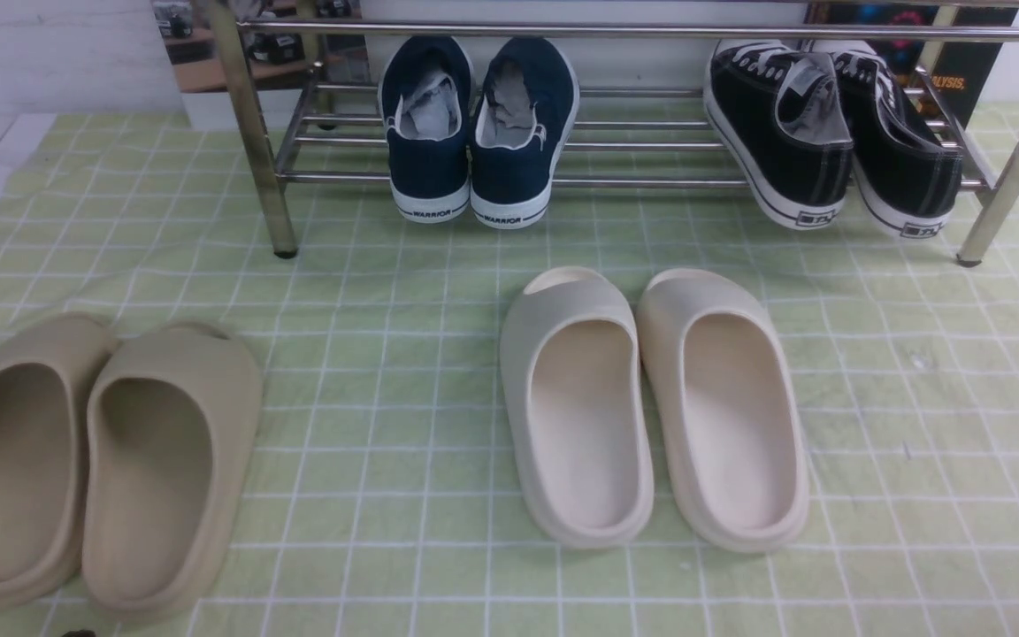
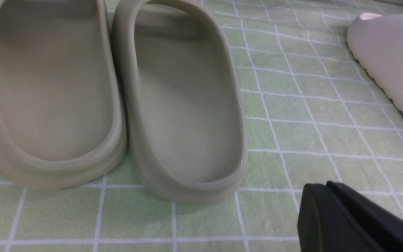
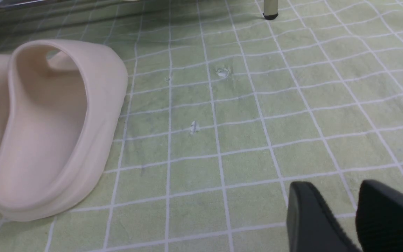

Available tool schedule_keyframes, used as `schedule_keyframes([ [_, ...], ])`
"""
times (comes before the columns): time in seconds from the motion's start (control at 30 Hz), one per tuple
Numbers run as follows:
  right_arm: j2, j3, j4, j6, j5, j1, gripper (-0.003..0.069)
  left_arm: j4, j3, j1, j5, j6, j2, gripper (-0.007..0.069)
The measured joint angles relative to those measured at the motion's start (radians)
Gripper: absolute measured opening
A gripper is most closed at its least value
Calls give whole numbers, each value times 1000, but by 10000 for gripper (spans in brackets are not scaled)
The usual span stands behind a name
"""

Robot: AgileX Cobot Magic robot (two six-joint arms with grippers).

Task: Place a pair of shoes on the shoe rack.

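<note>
The pair of shoes, two navy slip-ons (image 1: 428,133) (image 1: 518,133) with white "WARRIOR" soles, stands side by side on the chrome shoe rack (image 1: 651,183), left of its middle, heels toward me. Neither arm shows in the front view. In the left wrist view my left gripper (image 2: 322,187) is shut and empty, low over the mat beside the beige slides (image 2: 184,105). In the right wrist view my right gripper (image 3: 332,189) is open with only mat between its fingers. It is clear of the cream slide (image 3: 54,122).
Black lace-up sneakers (image 1: 779,133) lean on the rack's right part. Beige slides (image 1: 164,478) lie at the near left and cream slides (image 1: 576,398) in the middle of the green checked mat (image 1: 386,354). A rack leg (image 3: 270,8) stands ahead of the right gripper.
</note>
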Motion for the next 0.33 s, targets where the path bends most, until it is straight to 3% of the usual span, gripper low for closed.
schedule_keyframes([
  [0.33, 0, 0, 0, 0, 0, 0, 239, 0, 0, 0, 0, 0, 0, 34],
])
